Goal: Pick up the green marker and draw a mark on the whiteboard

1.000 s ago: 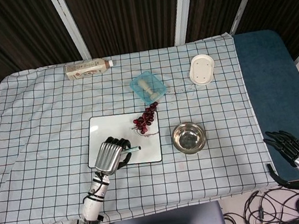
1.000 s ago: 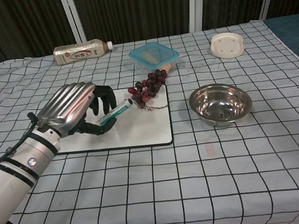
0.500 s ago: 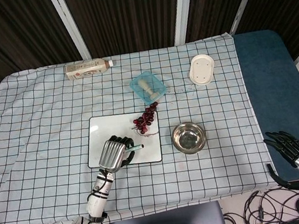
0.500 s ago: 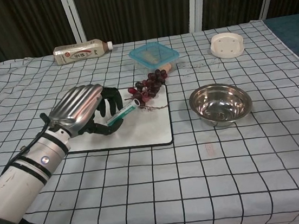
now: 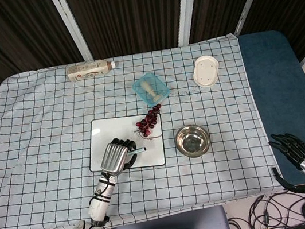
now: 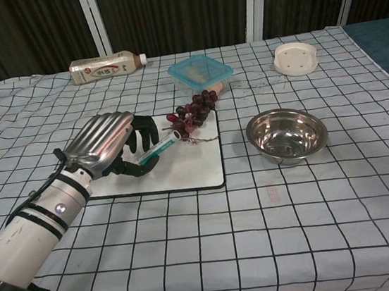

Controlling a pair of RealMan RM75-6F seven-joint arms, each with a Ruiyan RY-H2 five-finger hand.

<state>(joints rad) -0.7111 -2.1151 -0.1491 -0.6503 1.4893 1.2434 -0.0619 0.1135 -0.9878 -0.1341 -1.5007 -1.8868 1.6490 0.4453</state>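
Note:
My left hand [image 6: 113, 145] [image 5: 115, 156] holds the green marker [image 6: 157, 148] [image 5: 137, 150] over the whiteboard [image 6: 183, 167] [image 5: 101, 135], fingers curled around the barrel. The marker lies tilted, its tip pointing right toward the grapes [image 6: 192, 112] [image 5: 148, 122] that lie on the board's far right corner. I cannot tell whether the tip touches the board. No drawn mark shows on the white surface. My right hand [image 5: 304, 157] hangs off the table at the lower right of the head view, fingers spread, holding nothing.
A steel bowl [image 6: 287, 134] [image 5: 192, 140] sits right of the board. Behind the board stand a blue lidded container [image 6: 199, 71] [image 5: 151, 88], a lying bottle [image 6: 108, 65] [image 5: 89, 70] and a white dish [image 6: 295, 58] [image 5: 205, 70]. A checked cloth covers the table.
My left hand with the marker has shifted a little to the right and farther over the board since a second ago. The right hand has stayed still.

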